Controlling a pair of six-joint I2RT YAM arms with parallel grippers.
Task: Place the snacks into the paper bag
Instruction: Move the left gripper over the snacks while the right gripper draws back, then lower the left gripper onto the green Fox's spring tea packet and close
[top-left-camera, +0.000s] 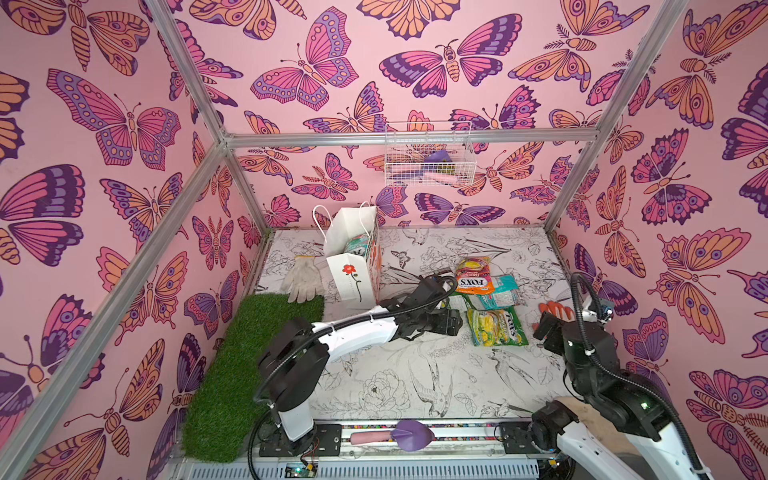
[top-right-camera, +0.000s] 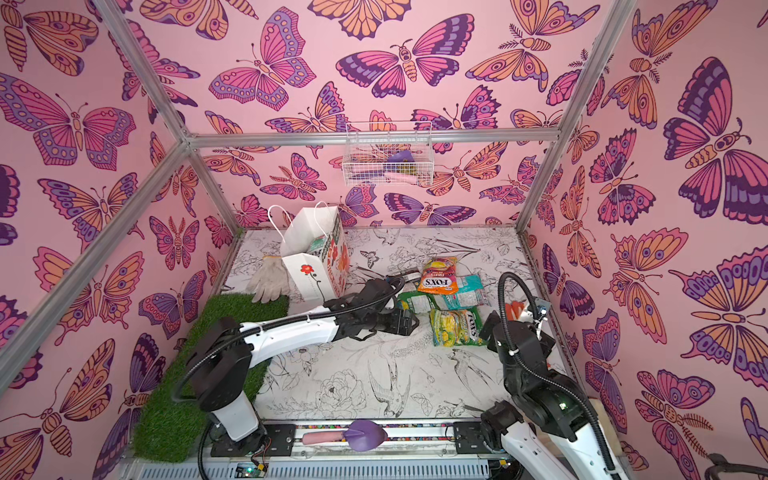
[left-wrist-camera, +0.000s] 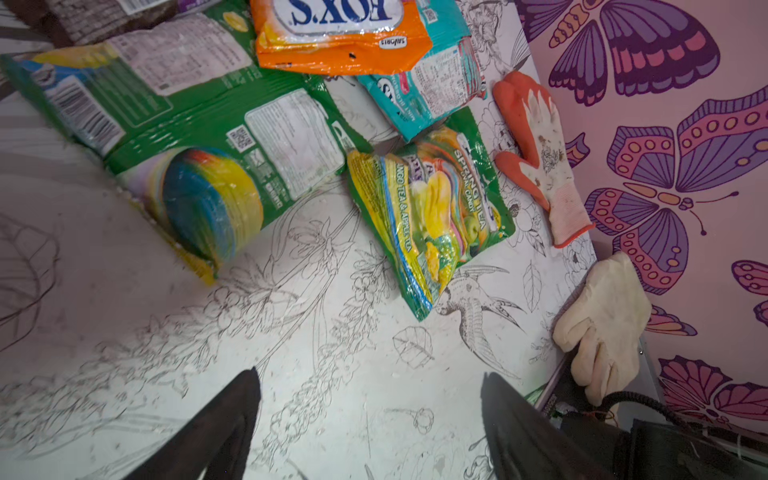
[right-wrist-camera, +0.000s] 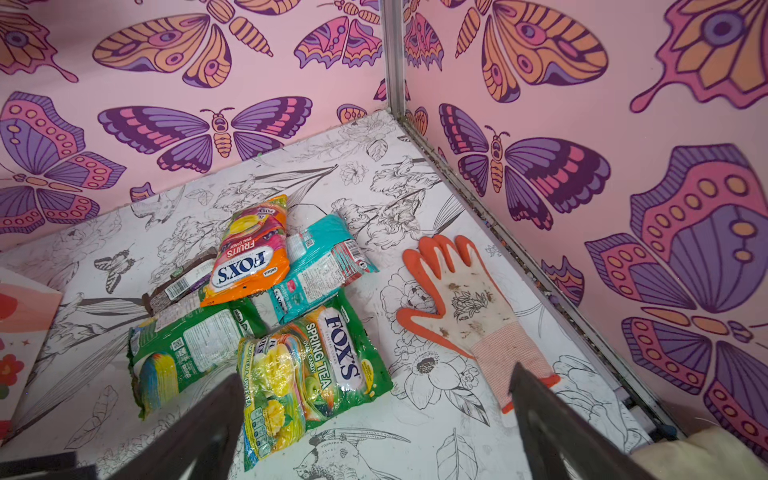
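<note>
Inside the paper bag (top-left-camera: 351, 276), which stands upright with its mouth open, a teal-green packet (top-left-camera: 356, 246) is seen in both top views. A white glove (top-left-camera: 301, 278) lies just beside the bag on its left, partly over a patch of artificial grass (top-left-camera: 249, 365).

The other snacks are gathered in a loose cluster to the right of the bag, well apart from it. The orange FOX'S bag (right-wrist-camera: 249, 257) is laid over the edges of the teal packet (right-wrist-camera: 320, 266) and the dark brown bar (right-wrist-camera: 178, 286). The bar and the green packet (right-wrist-camera: 187, 353) form the side of the cluster nearest the bag. The yellow-green bag (right-wrist-camera: 307, 365) lies flat beside the green packet, overlapping the teal packet's corner. An orange glove (right-wrist-camera: 465, 303) is spread palm-down beyond the cluster, on the side away from the bag.

The left gripper (left-wrist-camera: 370, 386) is held low between the bag and the cluster, just beside the yellow-green bag. Its jaws are spread wide and nothing is gripped. The right gripper (right-wrist-camera: 376, 376) is placed on the far side of the cluster from the bag, near the orange glove's cuff. Its jaws are fully apart and empty.
</note>
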